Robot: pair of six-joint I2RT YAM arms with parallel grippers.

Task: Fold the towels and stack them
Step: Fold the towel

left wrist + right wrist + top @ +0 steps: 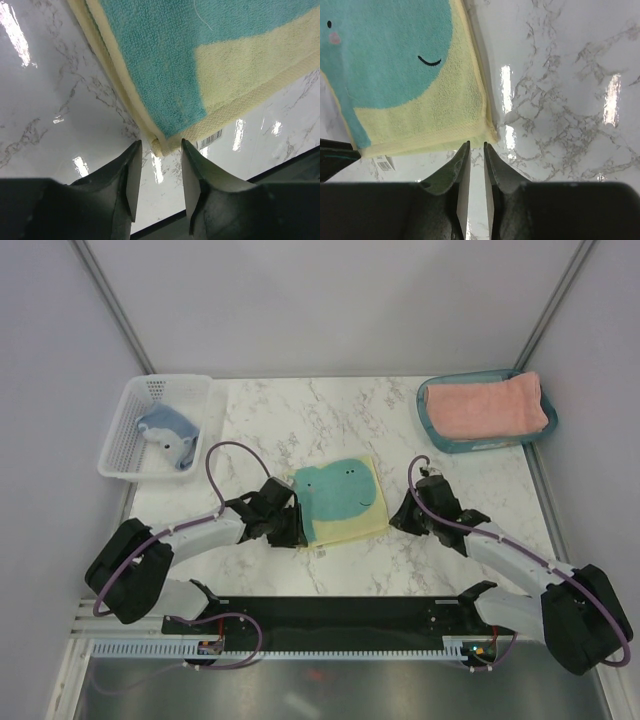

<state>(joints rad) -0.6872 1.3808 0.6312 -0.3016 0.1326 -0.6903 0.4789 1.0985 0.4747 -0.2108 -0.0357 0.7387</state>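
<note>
Yellow towel [342,502] at the centre of the marble bench [300,410], top view, with both arms at its near edge. The left claw [160,145] stands at the towel's 7 o'clock corner, jaws apart, the corner just ahead of the fingertips and not clamped. The right claw [476,145] stands at the 4 o'clock corner, jaws a narrow gap apart with nothing between them.

The step in hand appears to be the folding of this towel. To do it well, each claw should close on its corner through both layers, the two should lift level and together, and the near edge should travel toward 12 o'clock and land flush on the far edge, without dragging the cloth.

The towel is pale-yellow terry with a large teal face patch with dot eyes and a curved mouth. It lies flat, doubled, with a hemmed border and a printed label [212,140] peeping out beneath. The grey-blue towel [168,435] lies crumpled in the white basket [125,435] at 10 o'clock. The pink towel [487,405] lies folded in the teal tray [422,405] at 2 o'clock.
</note>
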